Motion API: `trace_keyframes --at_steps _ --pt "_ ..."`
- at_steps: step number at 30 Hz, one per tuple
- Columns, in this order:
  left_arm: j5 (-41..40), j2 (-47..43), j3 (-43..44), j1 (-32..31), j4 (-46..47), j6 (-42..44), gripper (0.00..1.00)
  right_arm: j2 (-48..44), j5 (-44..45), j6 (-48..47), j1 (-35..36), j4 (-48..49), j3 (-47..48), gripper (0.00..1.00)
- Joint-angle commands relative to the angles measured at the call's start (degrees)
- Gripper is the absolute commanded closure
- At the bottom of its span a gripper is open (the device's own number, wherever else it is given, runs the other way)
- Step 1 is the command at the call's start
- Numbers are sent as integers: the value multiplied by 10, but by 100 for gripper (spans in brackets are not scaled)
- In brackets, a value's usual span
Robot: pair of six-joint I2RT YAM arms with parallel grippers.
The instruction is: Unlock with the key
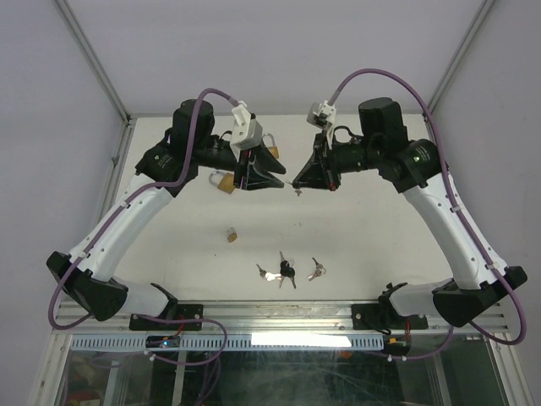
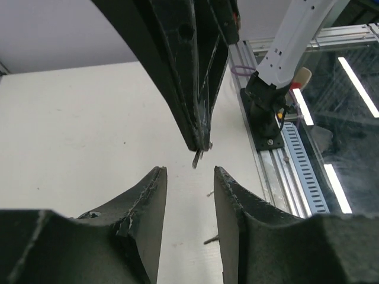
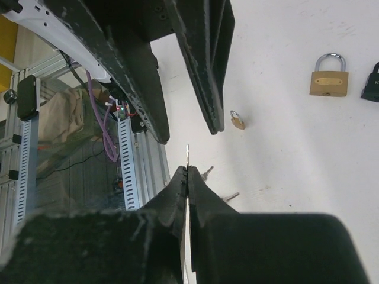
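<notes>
My right gripper (image 1: pixel 297 181) (image 3: pixel 188 168) is shut on a thin silver key (image 3: pixel 188 152) (image 1: pixel 296 189), whose blade sticks out past the fingertips above mid-table. My left gripper (image 1: pixel 272 176) (image 2: pixel 189 173) faces it tip to tip, a short gap away. Its jaws stand open with only the table and loose keys on it showing between them. In the left wrist view the key's tip (image 2: pixel 197 157) hangs just beyond my left fingertips. A brass padlock (image 1: pixel 222 181) (image 3: pixel 328 76) lies on the table beside the left gripper, apart from both grippers. A smaller brass padlock (image 1: pixel 231 234) (image 3: pixel 237 120) lies nearer the front.
Three loose keys (image 1: pixel 287 271) lie near the table's front edge, between the arm bases. A further padlock (image 1: pixel 270 139) shows partly behind the left wrist. A dark object (image 3: pixel 373 83) sits by the brass padlock. A metal rail (image 2: pixel 296 160) runs along the front edge.
</notes>
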Motion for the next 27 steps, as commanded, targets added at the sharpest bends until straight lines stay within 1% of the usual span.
trace_keyframes --at_steps 1,5,10,11,12,15,19,23,26,27 --pt "27 3 20 -8 -49 40 62 -8 19 -35 8 -30 37 100" --pt "-3 9 29 -12 -49 38 57 -10 15 -30 15 -19 37 100" --pt "-18 3 22 -30 -38 45 56 -10 25 -28 20 -14 37 100" --pt "-18 3 20 -34 -35 44 57 -10 26 -28 21 -12 37 100" --pt "-20 2 20 -37 -33 42 59 -10 27 -28 22 -10 37 100" --pt "-21 4 21 -41 -30 34 73 -10 28 -28 23 -7 38 100" --pt "-19 2 21 -41 -25 33 100 -10 30 -28 24 -9 38 100" --pt "-12 -6 11 -41 -21 28 100 -10 28 -30 24 -10 37 100" --pt "-43 -23 -17 -41 19 -3 100 -22 23 -30 23 6 29 100" --pt "-59 -31 -30 -40 45 -27 100 -32 21 -28 18 20 14 94"
